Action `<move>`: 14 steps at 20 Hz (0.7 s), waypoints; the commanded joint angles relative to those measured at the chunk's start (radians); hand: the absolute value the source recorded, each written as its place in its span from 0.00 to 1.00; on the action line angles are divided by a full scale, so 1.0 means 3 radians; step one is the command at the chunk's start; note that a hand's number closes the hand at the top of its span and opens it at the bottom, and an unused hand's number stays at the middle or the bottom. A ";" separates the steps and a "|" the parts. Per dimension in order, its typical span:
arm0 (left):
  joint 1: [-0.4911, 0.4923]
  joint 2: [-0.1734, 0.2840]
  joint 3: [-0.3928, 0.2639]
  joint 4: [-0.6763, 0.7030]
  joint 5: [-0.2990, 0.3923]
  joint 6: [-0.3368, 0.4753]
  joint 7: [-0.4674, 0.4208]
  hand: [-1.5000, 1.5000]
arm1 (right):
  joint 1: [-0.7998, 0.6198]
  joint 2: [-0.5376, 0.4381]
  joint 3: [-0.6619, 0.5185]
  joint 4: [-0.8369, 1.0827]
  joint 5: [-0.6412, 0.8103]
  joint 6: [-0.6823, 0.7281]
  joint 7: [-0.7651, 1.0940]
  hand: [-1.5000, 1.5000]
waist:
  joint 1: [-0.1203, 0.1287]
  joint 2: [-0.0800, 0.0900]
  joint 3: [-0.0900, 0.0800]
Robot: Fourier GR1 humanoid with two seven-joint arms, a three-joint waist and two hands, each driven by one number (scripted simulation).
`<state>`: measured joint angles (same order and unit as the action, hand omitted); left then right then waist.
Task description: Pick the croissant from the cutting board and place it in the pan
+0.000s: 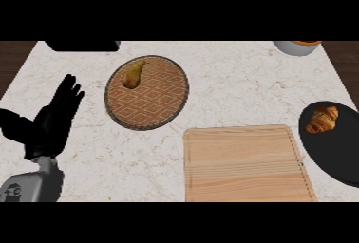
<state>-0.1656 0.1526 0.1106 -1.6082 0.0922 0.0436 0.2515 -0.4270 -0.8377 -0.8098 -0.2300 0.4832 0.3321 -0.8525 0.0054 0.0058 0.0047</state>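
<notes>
A golden-brown croissant (322,119) lies inside the black pan (329,152) at the right edge of the counter. The wooden cutting board (245,163) sits bare just left of the pan, at the lower middle. My left hand (54,118) is open at the far left, fingers straight and pointing up, well away from the board and pan, holding nothing. My right hand does not show.
A round woven mat (151,104) at upper middle carries a pear (133,74) near its top. A grey cup (298,47) stands at the top right edge. A dark object (82,45) lies at the top left. Dark wood borders the marble counter on both sides.
</notes>
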 commanded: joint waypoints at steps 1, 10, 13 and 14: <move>-0.0116 -0.0038 -0.0001 0.0116 -0.0019 0.0041 -0.0024 0.50 | 0.0166 -0.0242 -0.0158 0.0156 -0.0224 0.0786 -0.0316 0.00 | -0.0039 0.0008 0.0005; 0.0069 -0.0001 0.0033 0.0019 0.0032 -0.0034 -0.0057 0.50 | 0.0651 -0.0453 -0.0075 0.0031 -0.0323 0.1274 -0.0591 0.00 | -0.0059 -0.0012 0.0012; 0.0080 -0.0077 -0.0006 -0.0008 -0.0009 0.0040 -0.0070 0.50 | 0.0858 -0.0351 -0.0059 -0.0016 -0.0372 0.1203 -0.0751 0.00 | -0.0091 -0.0020 0.0013; 0.0018 0.0017 0.0058 -0.0024 0.0018 -0.0009 -0.0085 0.50 | 0.0710 -0.0443 -0.0069 -0.0043 -0.0405 0.1165 -0.0585 0.00 | -0.0035 -0.0014 0.0010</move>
<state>-0.1465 0.1521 0.1238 -1.6092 0.1011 0.0390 0.2352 -0.2375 -0.9511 -0.8305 -0.2418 0.3798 0.4797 -0.8675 -0.0119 0.0016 0.0082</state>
